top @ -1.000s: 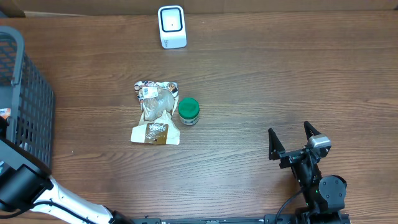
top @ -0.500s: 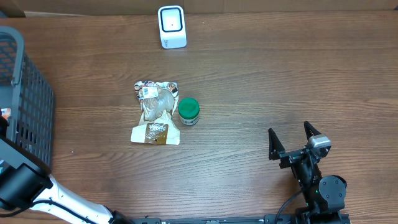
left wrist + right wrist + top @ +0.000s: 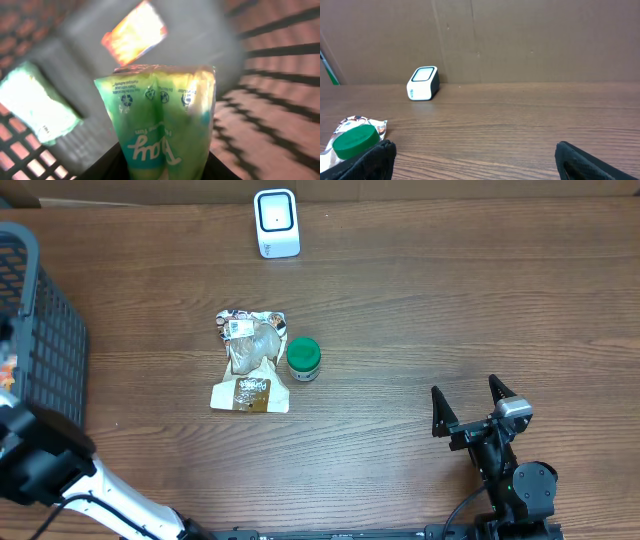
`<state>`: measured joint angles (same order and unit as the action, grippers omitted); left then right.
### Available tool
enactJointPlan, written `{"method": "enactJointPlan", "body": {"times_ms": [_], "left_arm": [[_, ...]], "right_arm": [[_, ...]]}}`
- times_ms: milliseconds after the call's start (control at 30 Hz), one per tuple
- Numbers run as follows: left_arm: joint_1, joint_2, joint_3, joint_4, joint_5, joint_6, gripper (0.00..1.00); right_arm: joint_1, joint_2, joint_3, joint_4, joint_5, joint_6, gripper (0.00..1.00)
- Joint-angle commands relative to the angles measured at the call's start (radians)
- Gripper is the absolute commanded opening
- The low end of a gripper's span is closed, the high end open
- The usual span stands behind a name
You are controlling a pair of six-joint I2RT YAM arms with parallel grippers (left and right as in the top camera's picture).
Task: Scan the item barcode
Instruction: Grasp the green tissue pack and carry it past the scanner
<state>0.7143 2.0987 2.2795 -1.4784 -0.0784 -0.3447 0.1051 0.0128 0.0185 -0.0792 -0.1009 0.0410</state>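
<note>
Far left, the left gripper (image 3: 162, 167) was rising above the basket (image 3: 50, 330), its 2 fingers pinched on a green packet (image 3: 160, 115) standing upright between them. A pale green packet (image 3: 35, 105) and an orange packet (image 3: 134, 32) lay blurred beneath. On the table (image 3: 420, 300) lay a brown-and-white bag (image 3: 250, 362). The white scanner (image 3: 276, 222) stood well behind it at the far edge, and a green-lidded jar (image 3: 303, 357) sat just beside the bag's right edge. Far right, the right gripper (image 3: 465, 390) had its jaws spread wide, holding nothing.

Green pouch (image 3: 160, 120), glossy, with white lettering and recycling marks; blurred, upright, its lower end pinched by the left gripper (image 3: 165, 167) above the basket (image 3: 45, 350) at the left; white scanner (image 3: 276, 222), dark window, upright at the table's (image 3: 450, 300) far edge, left of centre.
</note>
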Motion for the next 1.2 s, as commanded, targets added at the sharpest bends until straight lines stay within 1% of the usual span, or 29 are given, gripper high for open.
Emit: {"method": "enactJointPlan", "body": {"times_ms": [0, 100, 167, 300, 467, 633, 700, 833, 967, 1167], "left_arm": [[-0.072, -0.122, 0.171, -0.023, 0.119, -0.018, 0.39], [-0.151, -0.191, 0.243, -0.029, 0.186, -0.018, 0.38], [-0.228, -0.240, 0.256, -0.032, 0.200, -0.018, 0.38], [-0.414, -0.297, 0.256, -0.056, 0.193, 0.001, 0.38], [-0.660, -0.280, 0.228, -0.121, 0.138, 0.001, 0.39], [-0.868, -0.230, 0.112, -0.119, 0.130, -0.013, 0.39], [-0.941, -0.201, 0.055, -0.097, 0.130, -0.034, 0.39], [-1.082, -0.122, -0.067, -0.003, 0.131, -0.080, 0.39], [-1.193, -0.023, -0.136, 0.085, 0.134, -0.126, 0.41], [-1.307, 0.134, -0.139, 0.176, 0.130, -0.163, 0.42]], "right_arm": [[-0.004, -0.010, -0.010, 0.004, -0.005, 0.004, 1.00], [-0.004, -0.010, -0.010, 0.005, -0.005, 0.004, 1.00], [-0.004, -0.010, -0.010, 0.005, -0.005, 0.004, 1.00], [-0.004, -0.010, -0.010, 0.005, -0.005, 0.004, 1.00], [-0.004, -0.010, -0.010, 0.004, -0.005, 0.004, 1.00], [-0.004, -0.010, -0.010, 0.005, -0.005, 0.004, 1.00], [-0.004, -0.010, -0.010, 0.004, -0.005, 0.004, 1.00], [-0.004, -0.010, -0.010, 0.004, -0.005, 0.004, 1.00], [-0.004, -0.010, -0.010, 0.005, -0.005, 0.004, 1.00], [-0.004, -0.010, -0.010, 0.004, -0.005, 0.004, 1.00]]}}
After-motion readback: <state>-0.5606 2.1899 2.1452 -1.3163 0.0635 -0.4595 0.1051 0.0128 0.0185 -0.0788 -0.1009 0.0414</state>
